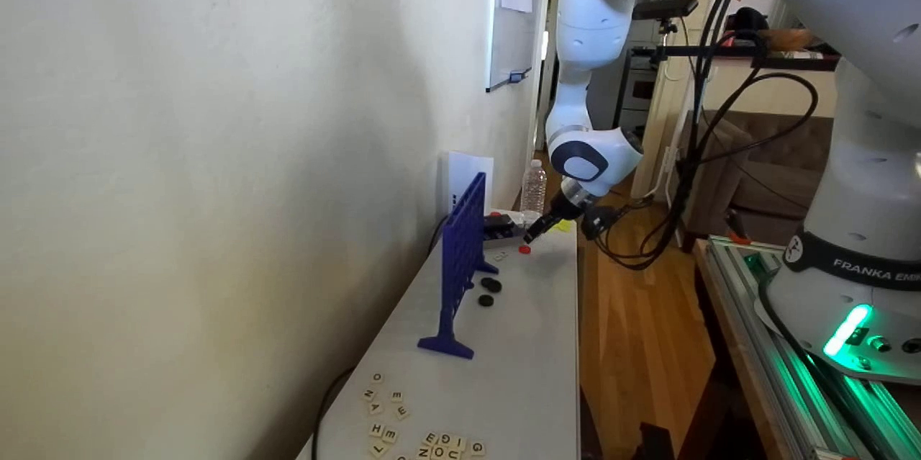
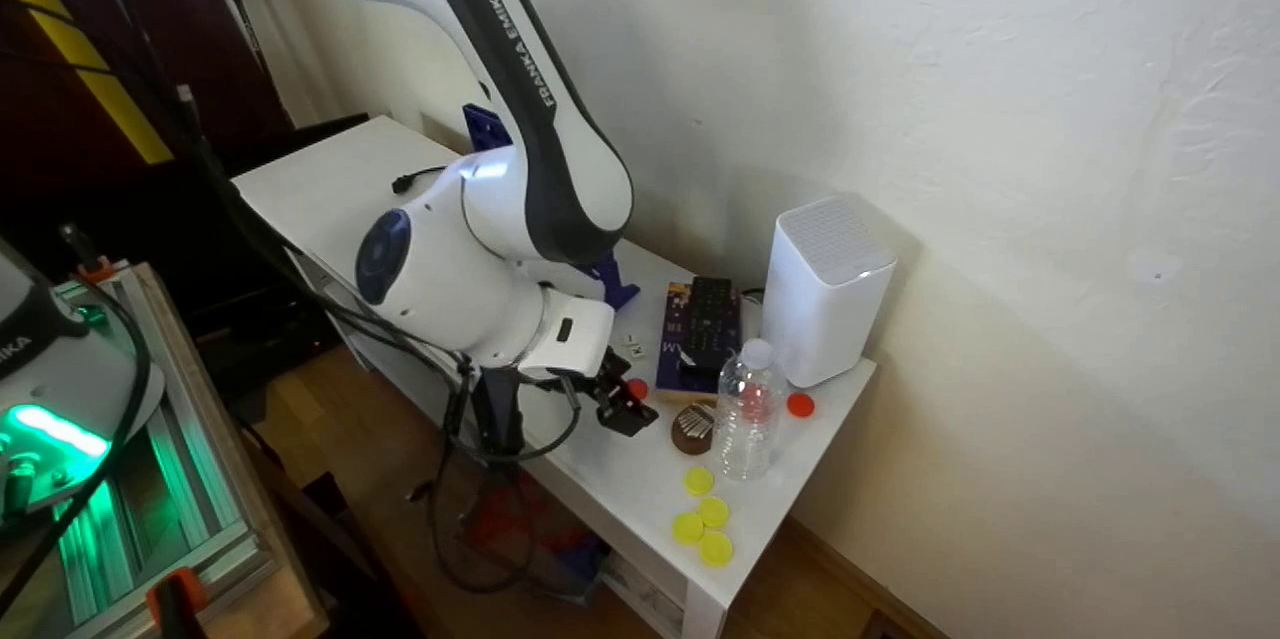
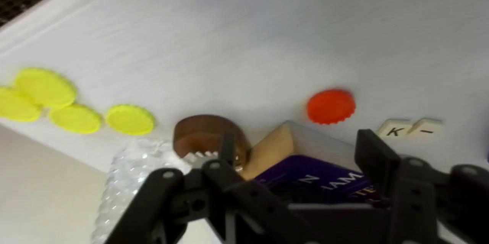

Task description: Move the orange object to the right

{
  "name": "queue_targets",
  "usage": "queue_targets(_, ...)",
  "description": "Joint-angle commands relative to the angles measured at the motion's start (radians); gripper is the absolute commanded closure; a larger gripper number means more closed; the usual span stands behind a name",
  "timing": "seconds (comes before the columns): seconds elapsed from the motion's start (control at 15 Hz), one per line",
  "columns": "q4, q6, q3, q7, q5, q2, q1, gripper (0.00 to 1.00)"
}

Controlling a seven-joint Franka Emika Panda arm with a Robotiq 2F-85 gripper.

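Observation:
The orange object, a small orange-red ridged disc (image 3: 331, 106), lies flat on the white table. It also shows in both exterior views (image 1: 524, 249) (image 2: 637, 388). My gripper (image 3: 300, 148) is open, with nothing between its spread fingers. In both exterior views the gripper (image 1: 531, 235) (image 2: 630, 414) hangs low over the table close to the disc, apart from it as far as I can see. In the wrist view the disc lies beyond the fingertips, nearer the right finger. The upright blue stand (image 1: 460, 251) is farther along the table.
A purple book (image 2: 675, 319) bears a black remote (image 2: 709, 324). A brown round item (image 2: 692, 429), a clear bottle (image 2: 750, 419), yellow discs (image 2: 714, 548) and another red disc (image 2: 800, 405) lie nearby. A white box (image 2: 825, 299) stands by the wall. Black discs (image 1: 486, 299) lie beside the stand.

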Motion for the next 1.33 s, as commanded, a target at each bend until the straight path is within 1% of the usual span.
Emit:
queue_targets(0.0,-0.168,0.106,-0.123,-0.137,-0.005,-0.158,0.144,0.0)
queue_targets(0.13,-0.28,0.124,-0.175,-0.197,-0.12,-0.273,0.198,0.0)
queue_targets(0.27,-0.374,0.159,-0.228,-0.268,-0.196,-0.375,0.254,0.0)
queue_targets(0.47,-0.487,0.244,-0.345,-0.326,-0.321,-0.512,0.367,0.0)
queue_targets(0.6,-0.52,0.345,-0.441,-0.36,-0.368,-0.603,0.451,0.0)
queue_targets(0.67,-0.53,0.383,-0.484,-0.358,-0.394,-0.647,0.49,0.0)
queue_targets(0.87,-0.505,0.489,-0.613,-0.37,-0.361,-0.782,0.616,0.0)
queue_targets(0.93,-0.511,0.48,-0.623,-0.288,-0.384,-0.827,0.631,0.0)
queue_targets(1.0,-0.49,0.435,-0.573,-0.305,-0.353,-0.672,0.592,0.0)
queue_targets(1.07,-0.491,0.443,-0.592,-0.299,-0.353,-0.713,0.613,0.0)
queue_targets(1.27,-0.496,0.451,-0.609,-0.299,-0.353,-0.775,0.62,0.0)
